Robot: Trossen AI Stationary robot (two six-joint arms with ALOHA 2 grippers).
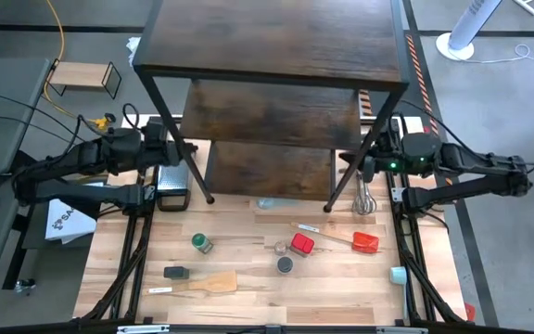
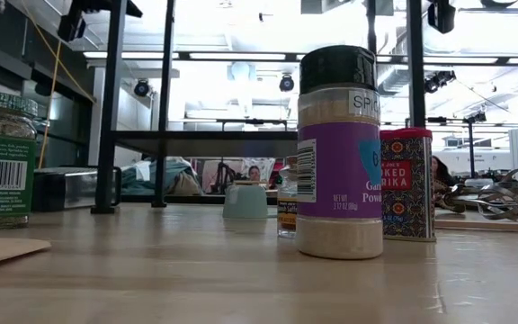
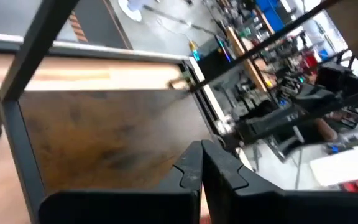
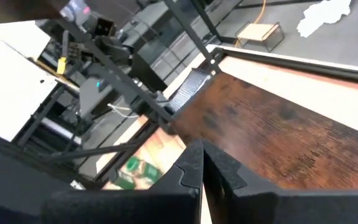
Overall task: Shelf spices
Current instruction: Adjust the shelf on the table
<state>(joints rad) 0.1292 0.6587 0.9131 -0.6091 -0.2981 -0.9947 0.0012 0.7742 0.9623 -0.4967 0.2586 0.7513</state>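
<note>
A: Starting point, I'd say: no jar is on the shelf [image 1: 276,102] yet. The left gripper [image 3: 202,163] sits at the shelf's left front leg, fingers pressed together on nothing; the right gripper [image 4: 202,163] mirrors it at the right front leg, also pressed together and empty.

B: So where are the spices?

A: All on the desk [image 1: 239,301], in front of the shelf. The green-lidded jar [image 1: 201,243] stands left of centre, the red jar [image 1: 302,244] right of centre, a dark-lidded jar [image 1: 285,264] stands just beside it, a dark jar [image 1: 175,272] lies at the left, and a tiny pale one [image 1: 280,248] sits between them.

B: And the next move?

A: Probably one arm swinging out from the leg, spreading its fingers and dropping over a jar. The lying one may roll; the standing jars look easier.
</note>
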